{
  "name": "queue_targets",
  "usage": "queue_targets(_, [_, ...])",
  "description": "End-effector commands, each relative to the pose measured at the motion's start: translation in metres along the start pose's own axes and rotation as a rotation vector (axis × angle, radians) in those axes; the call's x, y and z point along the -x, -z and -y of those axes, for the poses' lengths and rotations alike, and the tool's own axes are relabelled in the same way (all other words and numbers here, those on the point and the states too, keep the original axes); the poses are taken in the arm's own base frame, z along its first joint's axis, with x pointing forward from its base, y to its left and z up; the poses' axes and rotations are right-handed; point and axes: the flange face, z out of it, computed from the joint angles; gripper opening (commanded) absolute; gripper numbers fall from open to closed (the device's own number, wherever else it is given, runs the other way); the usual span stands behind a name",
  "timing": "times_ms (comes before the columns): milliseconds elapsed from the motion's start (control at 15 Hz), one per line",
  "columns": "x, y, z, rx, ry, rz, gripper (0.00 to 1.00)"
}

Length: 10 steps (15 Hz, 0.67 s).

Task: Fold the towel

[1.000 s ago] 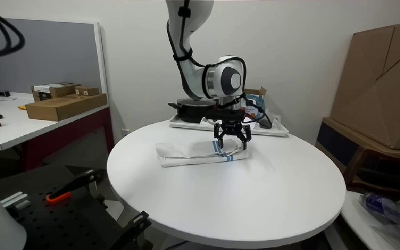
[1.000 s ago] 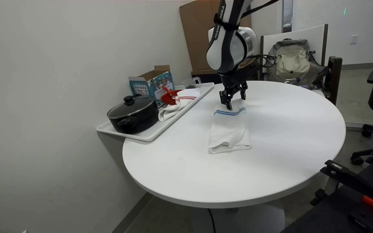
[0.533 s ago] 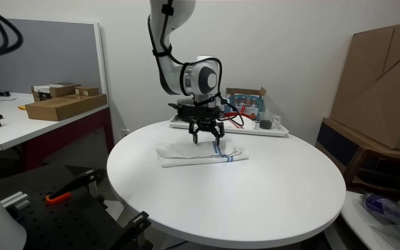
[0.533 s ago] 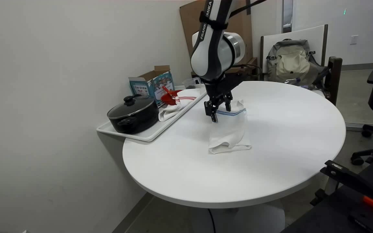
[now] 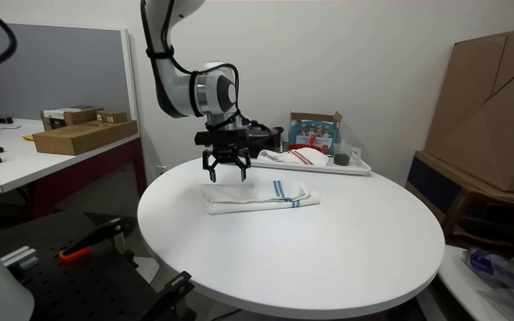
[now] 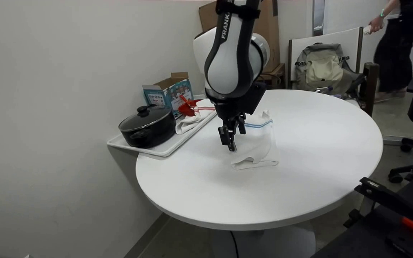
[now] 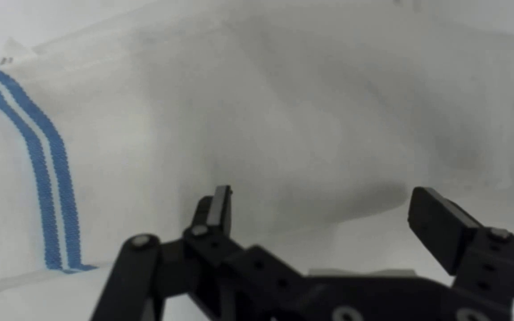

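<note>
On the round white table (image 5: pixel 328 254) you have, at the rim, a long white rectangular tray (image 6: pixel 161 152) and, apart from it, the towel (image 5: pixel 257 192): white woven cloth, blue-striped near one end, folded into a layered strip. Expect it to be light, limp and hard to damage; the weave should grip well, though its layers may slide over one another. Your best hold is probably the plain short end, taken deep enough to catch every layer and carried over to the striped end; pinch it shallowly and you may lift only the top sheet. Your black two-fingered end effector (image 5: pixel 228 180) stands by the towel's tray-side edge, toward that plain end, jaws spread wide with nothing between them. It looks clear of the cloth.

On the tray, your largest container is a round black lidded cooking pot (image 6: pixel 147 130), contents hidden. Beside it, seemingly on the tray too, is a teal printed cardboard box (image 5: pixel 314 130), flaps raised; you cannot tell what it holds. You also have a red-striped white cloth (image 5: pixel 312 156), a red bowl-shaped dish (image 6: pixel 185 109) and a clear plastic cup (image 5: pixel 342 154) with something dark inside, too small to name.
</note>
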Motion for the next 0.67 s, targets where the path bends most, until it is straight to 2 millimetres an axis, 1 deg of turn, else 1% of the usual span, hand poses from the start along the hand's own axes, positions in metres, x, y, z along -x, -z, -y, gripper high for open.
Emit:
queue_targets(0, [0.038,0.023,0.030,0.033,0.112,0.000,1.00])
queue_targets(133, [0.054,0.029,0.044,0.036,0.158,-0.005,1.00])
queue_targets(267, [0.066,0.033,0.055,0.043,0.193,-0.018,1.00])
queue_targets(400, [0.072,0.034,0.060,0.054,0.216,-0.032,1.00])
queue_targets(600, [0.072,0.029,0.064,0.069,0.225,-0.051,1.00])
